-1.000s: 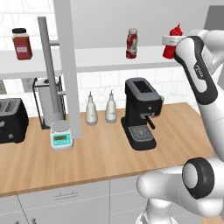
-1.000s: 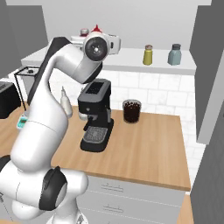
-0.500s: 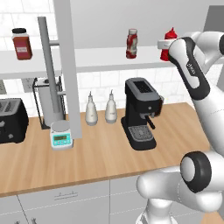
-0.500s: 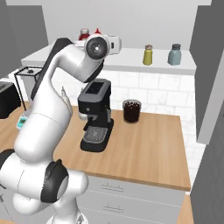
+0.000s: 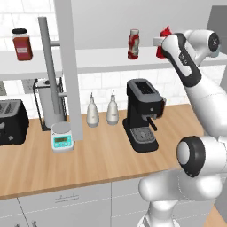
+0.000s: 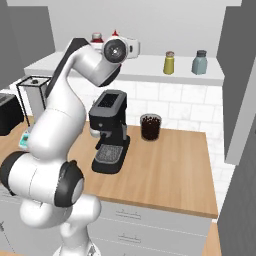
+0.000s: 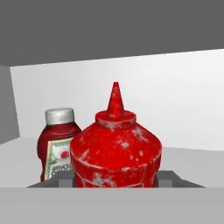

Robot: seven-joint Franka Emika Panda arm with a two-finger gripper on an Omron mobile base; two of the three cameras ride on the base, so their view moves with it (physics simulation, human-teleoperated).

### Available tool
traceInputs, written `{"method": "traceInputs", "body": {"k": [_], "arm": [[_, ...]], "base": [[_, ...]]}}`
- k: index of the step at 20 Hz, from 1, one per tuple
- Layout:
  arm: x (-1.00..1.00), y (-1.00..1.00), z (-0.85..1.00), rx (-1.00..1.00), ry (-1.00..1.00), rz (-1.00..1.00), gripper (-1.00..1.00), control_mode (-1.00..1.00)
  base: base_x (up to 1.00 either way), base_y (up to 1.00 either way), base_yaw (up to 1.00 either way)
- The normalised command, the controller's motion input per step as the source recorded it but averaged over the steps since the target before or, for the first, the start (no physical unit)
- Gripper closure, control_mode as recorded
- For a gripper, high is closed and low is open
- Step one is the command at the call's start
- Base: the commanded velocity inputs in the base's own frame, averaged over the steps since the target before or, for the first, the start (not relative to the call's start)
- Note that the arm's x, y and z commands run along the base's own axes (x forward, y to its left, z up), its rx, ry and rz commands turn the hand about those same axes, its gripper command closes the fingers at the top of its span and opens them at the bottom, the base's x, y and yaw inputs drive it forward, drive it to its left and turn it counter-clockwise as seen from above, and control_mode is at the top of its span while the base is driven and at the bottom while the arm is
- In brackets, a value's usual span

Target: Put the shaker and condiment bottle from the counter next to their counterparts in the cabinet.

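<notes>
Bottle held up at the shelf

Your gripper point(image 7: 116, 181) pinches the plain red cone-nozzled squeeze bottle point(image 7: 116, 151) upright between its fingers, above the white cabinet shelf point(image 5: 102, 60). Just past it, to its left in the hand view, stands the labelled red sauce bottle point(image 7: 57, 142).

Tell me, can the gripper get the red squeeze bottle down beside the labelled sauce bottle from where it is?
Probably yes. The gripper holds the condiment bottle over the cabinet shelf, the labelled sauce bottle is just beside it, and nothing stands between them.
</notes>
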Motion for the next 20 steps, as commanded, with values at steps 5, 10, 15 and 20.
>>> {"method": "traceInputs", "body": {"k": [5,10,15,20], "arm": [[0.30,0.00,-0.07,0.00,0.00,0.00,1.00,-1.00],[0.25,0.00,-0.20,0.00,0.00,0.01,1.00,-1.00],[0.26,0.00,-0.09,0.00,0.00,0.03,1.00,-1.00],[0.33,0.00,0.00,0.00,0.00,0.07,1.00,-1.00]], "base": [[0.00,0.00,0.00],[0.00,0.00,0.00],[0.00,0.00,0.00],[0.00,0.00,0.00]]}}
